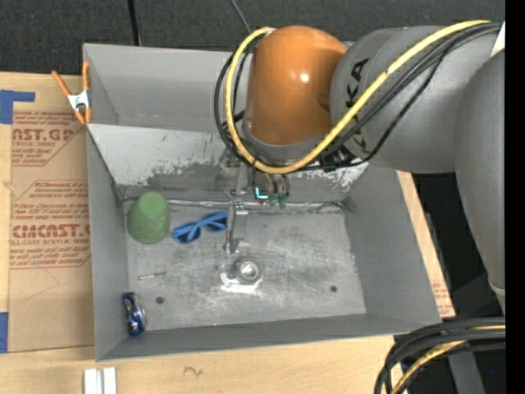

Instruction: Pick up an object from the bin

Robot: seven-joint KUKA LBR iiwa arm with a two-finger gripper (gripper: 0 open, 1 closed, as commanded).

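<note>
Three things sit near the blue sunglasses [199,226]: a green cup [148,217] just left, a clear round piece [241,275] lower right, and the gripper [235,245] just right; whether it is spread cannot be told.

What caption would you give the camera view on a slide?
The gripper hangs low over a clear round thing in the bin; blue glasses and a green cup lie nearby.

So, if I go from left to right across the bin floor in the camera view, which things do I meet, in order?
green cup-like thing → blue sunglasses → shiny clear round piece
</note>
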